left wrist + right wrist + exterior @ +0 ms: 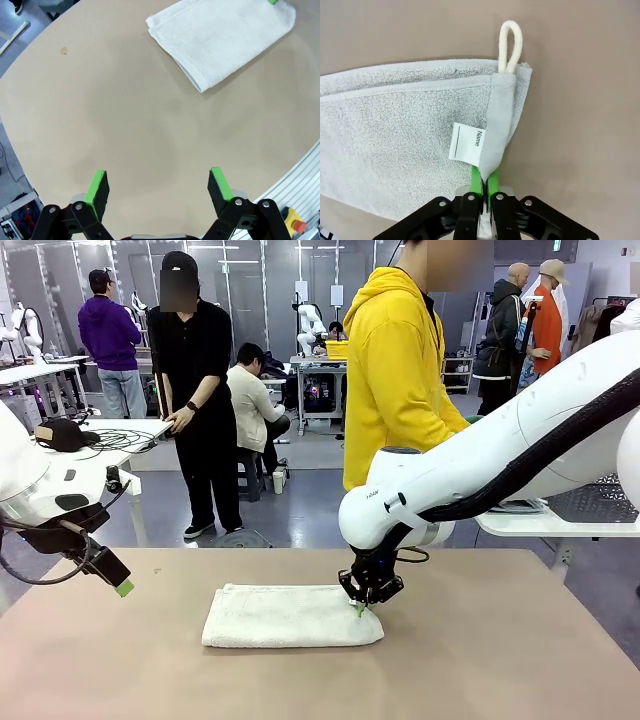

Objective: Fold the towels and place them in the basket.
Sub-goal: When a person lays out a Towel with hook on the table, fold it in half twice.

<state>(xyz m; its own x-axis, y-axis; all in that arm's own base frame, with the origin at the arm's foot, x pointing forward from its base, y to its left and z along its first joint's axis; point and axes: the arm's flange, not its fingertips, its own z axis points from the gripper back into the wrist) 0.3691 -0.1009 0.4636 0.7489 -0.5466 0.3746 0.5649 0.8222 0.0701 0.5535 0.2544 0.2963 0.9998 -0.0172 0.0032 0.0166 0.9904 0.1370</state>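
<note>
the folded off-white towel [395,135] is pinched at its hemmed edge by the right gripper [484,180]; the left gripper [159,186] is held above the table [125,130], jaws spread wide

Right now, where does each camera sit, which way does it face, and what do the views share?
Front view: fixed between the arms, facing across the table at a person in yellow; shows both arms, left gripper raised, right gripper on the towel.
Left wrist view: looks down past its open fingers at bare table, towel beyond.
Right wrist view: looks down its fingers, shut on the towel by its label and loop.
Shared: all three show the folded towel.
</note>
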